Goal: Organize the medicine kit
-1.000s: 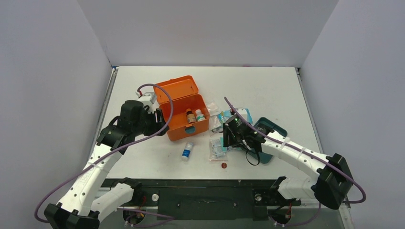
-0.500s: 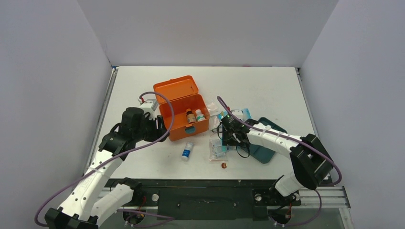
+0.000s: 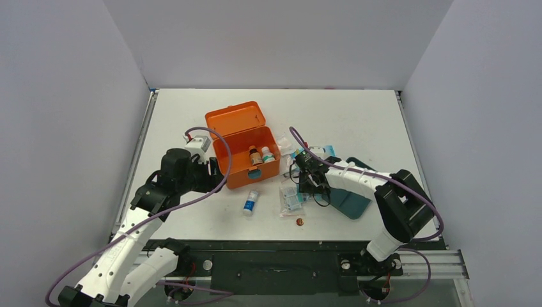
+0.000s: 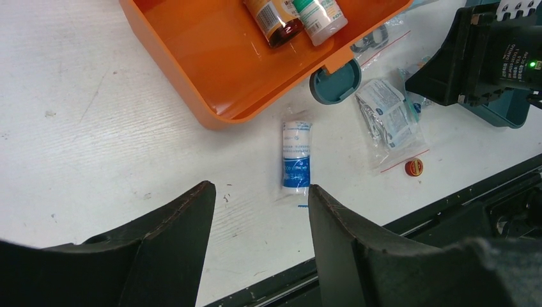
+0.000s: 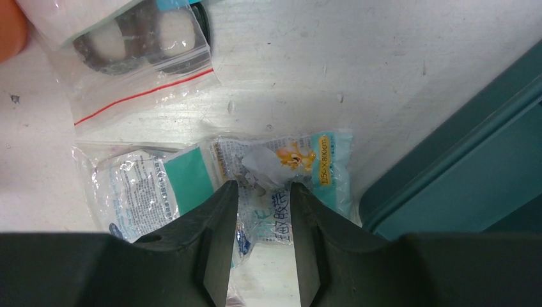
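Low at centre, the packet (image 5: pixel 287 166) was straddled by the right claw (image 5: pixel 263 192), nearly closed, hold unclear; a firm central pinch was advised.

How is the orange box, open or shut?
Open. The medicine kit has its lid swung back, and two bottles show inside.

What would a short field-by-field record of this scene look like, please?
medicine kit: lid open; brown bottle and white bottle inside
left gripper: open, empty, above the table left of the kit
right gripper: jaws narrow, astride a printed packet; grip unclear
bandage roll: on the table in front of the kit
teal tray: right of the packet
small red disc: near the table's front edge
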`<move>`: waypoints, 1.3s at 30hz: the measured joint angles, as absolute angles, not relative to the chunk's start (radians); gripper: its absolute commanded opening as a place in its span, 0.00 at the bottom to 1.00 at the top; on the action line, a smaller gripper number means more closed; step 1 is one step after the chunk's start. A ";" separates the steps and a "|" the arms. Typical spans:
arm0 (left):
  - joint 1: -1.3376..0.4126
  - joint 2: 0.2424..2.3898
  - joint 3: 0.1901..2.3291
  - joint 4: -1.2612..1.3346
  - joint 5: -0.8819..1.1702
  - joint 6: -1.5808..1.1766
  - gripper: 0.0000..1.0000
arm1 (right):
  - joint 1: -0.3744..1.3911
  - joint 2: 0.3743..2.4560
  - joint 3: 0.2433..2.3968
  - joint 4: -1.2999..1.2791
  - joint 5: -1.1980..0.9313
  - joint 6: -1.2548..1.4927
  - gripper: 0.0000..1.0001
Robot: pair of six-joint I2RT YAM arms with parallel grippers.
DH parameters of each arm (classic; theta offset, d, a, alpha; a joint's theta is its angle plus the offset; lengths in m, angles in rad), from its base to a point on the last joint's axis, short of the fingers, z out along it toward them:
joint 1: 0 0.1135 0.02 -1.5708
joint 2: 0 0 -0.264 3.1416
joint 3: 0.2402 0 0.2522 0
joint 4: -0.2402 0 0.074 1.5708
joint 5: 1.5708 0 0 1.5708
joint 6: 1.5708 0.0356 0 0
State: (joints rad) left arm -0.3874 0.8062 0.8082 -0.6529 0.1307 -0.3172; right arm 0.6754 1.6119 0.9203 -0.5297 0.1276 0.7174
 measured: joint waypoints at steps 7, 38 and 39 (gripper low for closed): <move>-0.392 0.807 0.807 -0.648 0.125 -0.317 0.53 | 0.675 1.620 0.910 -0.503 0.140 0.719 0.17; -0.394 0.819 0.807 -0.646 0.109 -0.310 0.54 | 0.682 1.629 0.953 -0.553 0.176 0.720 0.00; -0.394 0.819 0.807 -0.646 0.109 -0.310 0.54 | 0.682 1.618 0.958 -0.565 0.175 0.722 0.00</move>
State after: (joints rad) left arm -0.3939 0.8192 0.8074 -0.6464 0.1093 -0.3103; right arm 0.6823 1.6184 0.9581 -0.5652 0.1753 0.7216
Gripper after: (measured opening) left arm 0.534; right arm 0.117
